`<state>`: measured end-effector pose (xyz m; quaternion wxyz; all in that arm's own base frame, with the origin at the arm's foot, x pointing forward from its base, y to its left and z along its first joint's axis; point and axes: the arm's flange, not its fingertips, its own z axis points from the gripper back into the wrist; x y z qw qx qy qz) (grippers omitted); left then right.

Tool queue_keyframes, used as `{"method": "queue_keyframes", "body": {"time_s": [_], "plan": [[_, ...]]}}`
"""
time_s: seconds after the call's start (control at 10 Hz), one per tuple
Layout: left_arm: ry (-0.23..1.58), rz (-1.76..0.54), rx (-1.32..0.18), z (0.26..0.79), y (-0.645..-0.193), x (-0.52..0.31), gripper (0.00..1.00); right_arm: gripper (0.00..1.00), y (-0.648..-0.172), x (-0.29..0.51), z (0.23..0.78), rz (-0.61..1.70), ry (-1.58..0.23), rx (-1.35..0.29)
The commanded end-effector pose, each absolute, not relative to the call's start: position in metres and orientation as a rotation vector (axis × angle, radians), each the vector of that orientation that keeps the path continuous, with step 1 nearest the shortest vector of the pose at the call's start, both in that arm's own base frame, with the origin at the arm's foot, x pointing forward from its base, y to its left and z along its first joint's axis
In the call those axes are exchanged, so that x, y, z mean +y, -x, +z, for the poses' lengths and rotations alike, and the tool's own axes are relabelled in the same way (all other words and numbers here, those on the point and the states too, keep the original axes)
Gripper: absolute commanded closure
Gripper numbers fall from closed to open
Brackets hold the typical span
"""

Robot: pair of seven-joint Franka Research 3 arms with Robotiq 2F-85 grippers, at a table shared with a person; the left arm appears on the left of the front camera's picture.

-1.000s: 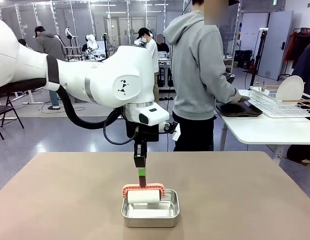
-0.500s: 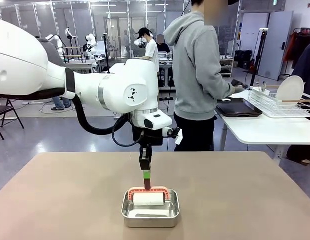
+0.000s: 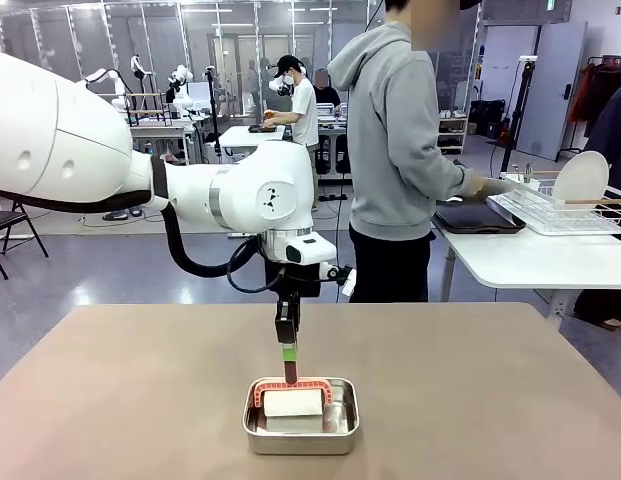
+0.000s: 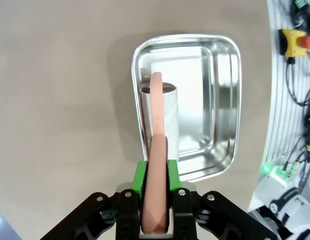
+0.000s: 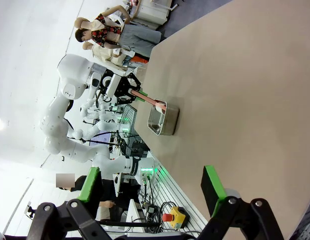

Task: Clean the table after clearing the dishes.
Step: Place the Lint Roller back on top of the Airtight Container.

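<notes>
Tan-brown table (image 3: 510,400) spans the foreground of the front view; behind it a busy lab floor, white side tables, other people farther back.

Hidden or unclear: left arm's wrist housing covers most of the left gripper (image 3: 289,372) from the front, so only the thin finger stack and a strip of green pad show. In the left wrist view the roller's handle end is buried between the pads. Dishes: one round white plate (image 3: 580,180) stands on edge in a wire rack (image 3: 550,212) on the white side table at right, partly cut by the frame edge; a dark tray (image 3: 477,217) lies beside the rack under the person's hand (image 3: 487,186). What sits on the tray cannot be made out.

Containers: small steel pan (image 3: 301,420) sits near the table's near edge, centre. Inside it, a white lint roller (image 4: 160,107) with salmon-pink handle, roll resting against the pan floor.

Left gripper clamped tight on the pink handle. Right gripper (image 5: 152,192) spread wide, nothing between its fingers, hanging over bare table well away from the pan.

Change from a second ago: roller was higher, now lowered into the pan; left arm has shifted down. Person's hand has moved from the tray toward the rack.
</notes>
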<state>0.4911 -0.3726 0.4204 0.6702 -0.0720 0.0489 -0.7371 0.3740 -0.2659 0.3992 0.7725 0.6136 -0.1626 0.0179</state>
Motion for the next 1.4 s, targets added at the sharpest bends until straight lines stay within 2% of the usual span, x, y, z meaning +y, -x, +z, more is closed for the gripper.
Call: {"method": "queue_keyframes", "body": {"time_s": [0.0, 0.4, 0.5, 0.6, 0.7, 0.9, 1.0, 1.1, 1.2, 1.3], "plan": [[0.166, -1.702, 0.159, 0.423, -0.507, -0.371, 0.79, 0.0, -0.372, -0.264, 0.401, 0.055, -1.334, -0.363], [0.203, -1.693, 0.193, 0.423, -0.521, -0.364, 0.79, 0.0, -0.372, -0.264, 0.401, 0.055, -1.334, -0.363], [0.207, -1.692, 0.197, 0.427, -0.523, -0.362, 0.65, 0.0, -0.372, -0.264, 0.401, 0.055, -1.334, -0.363], [0.213, -1.689, 0.201, 0.43, -0.524, -0.361, 0.63, 0.0, -0.372, -0.264, 0.401, 0.055, -1.334, -0.363], [0.214, -1.692, 0.193, 0.432, -0.525, -0.359, 0.49, 0.0, -0.372, -0.264, 0.401, 0.055, -1.334, -0.363], [0.219, -1.694, 0.176, 0.439, -0.524, -0.356, 0.48, 0.0, -0.372, -0.264, 0.401, 0.055, -1.334, -0.363], [0.218, -1.691, 0.173, 0.441, -0.524, -0.353, 0.31, 0.0, -0.372, -0.264, 0.401, 0.055, -1.334, -0.363], [0.221, -1.687, 0.164, 0.445, -0.524, -0.351, 0.33, 0.0, -0.372, -0.264, 0.401, 0.055, -1.334, -0.363], [0.217, -1.683, 0.16, 0.448, -0.525, -0.35, 0.16, 0.0, -0.372, -0.264, 0.401, 0.055, -1.334, -0.363], [0.218, -1.677, 0.161, 0.449, -0.525, -0.349, 0.17, 0.0, -0.372, -0.264, 0.401, 0.055, -1.334, -0.363]]}}
